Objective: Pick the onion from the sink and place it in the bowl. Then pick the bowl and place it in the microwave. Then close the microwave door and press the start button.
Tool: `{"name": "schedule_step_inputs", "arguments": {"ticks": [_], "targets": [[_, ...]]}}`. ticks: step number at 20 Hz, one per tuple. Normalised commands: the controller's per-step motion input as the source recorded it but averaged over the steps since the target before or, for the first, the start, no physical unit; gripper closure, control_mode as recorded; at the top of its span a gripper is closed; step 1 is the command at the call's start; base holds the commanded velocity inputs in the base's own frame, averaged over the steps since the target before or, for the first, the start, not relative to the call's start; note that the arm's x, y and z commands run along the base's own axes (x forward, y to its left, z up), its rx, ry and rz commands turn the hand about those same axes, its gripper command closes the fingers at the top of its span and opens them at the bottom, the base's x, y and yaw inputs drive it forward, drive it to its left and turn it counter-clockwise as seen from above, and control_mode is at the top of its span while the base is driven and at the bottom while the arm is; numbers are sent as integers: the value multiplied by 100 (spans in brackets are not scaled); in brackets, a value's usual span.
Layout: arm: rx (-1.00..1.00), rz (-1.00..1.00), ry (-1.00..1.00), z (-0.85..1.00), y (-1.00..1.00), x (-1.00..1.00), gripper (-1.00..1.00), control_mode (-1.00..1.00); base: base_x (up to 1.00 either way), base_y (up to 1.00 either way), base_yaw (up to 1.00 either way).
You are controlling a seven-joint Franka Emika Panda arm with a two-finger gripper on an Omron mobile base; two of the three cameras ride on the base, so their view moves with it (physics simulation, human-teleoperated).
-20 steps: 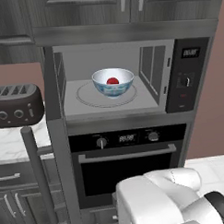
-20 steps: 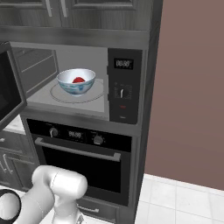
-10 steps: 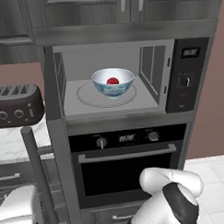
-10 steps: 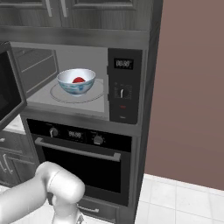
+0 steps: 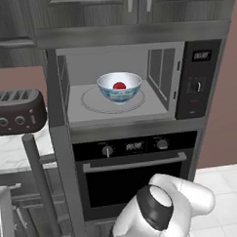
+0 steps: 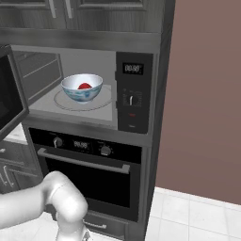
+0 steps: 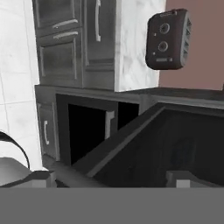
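Hand view shows the released tool (image 7: 109, 177) close behind the open microwave door (image 7: 166, 144), so a glancing push could slip off its edge and leave the bowl (image 5: 119, 87) with the onion (image 5: 119, 85) unsealed inside the microwave (image 5: 138, 80).

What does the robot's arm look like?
The arm is smooth, rounded and glossy white, built of fat tube-like segments, with a dark grey-black band at a joint. Its pincer ends in two small grey square tips. No cables or markings show.
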Motion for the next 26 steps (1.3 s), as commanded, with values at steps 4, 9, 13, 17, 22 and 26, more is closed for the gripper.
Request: {"name": "schedule_step_inputs", "arguments": {"ticks": [4,9,13,17,22,26], "targets": [[0,-15,0,-44,-7,74,-100,-100,0,0,0],[3,-15,0,-43,-59,39,-100,-100,0,0,0],[8,-13,-1,-38,-96,10,-100,-100,0,0,0],[11,-16,-2,-29,-100,0,-100,-100,0,0,0],[14,-17,-4,-18,-100,-7,-100,-100,0,0,0],[16,-11,-14,0,-100,-52,-100,-100,0,0,0]]}}
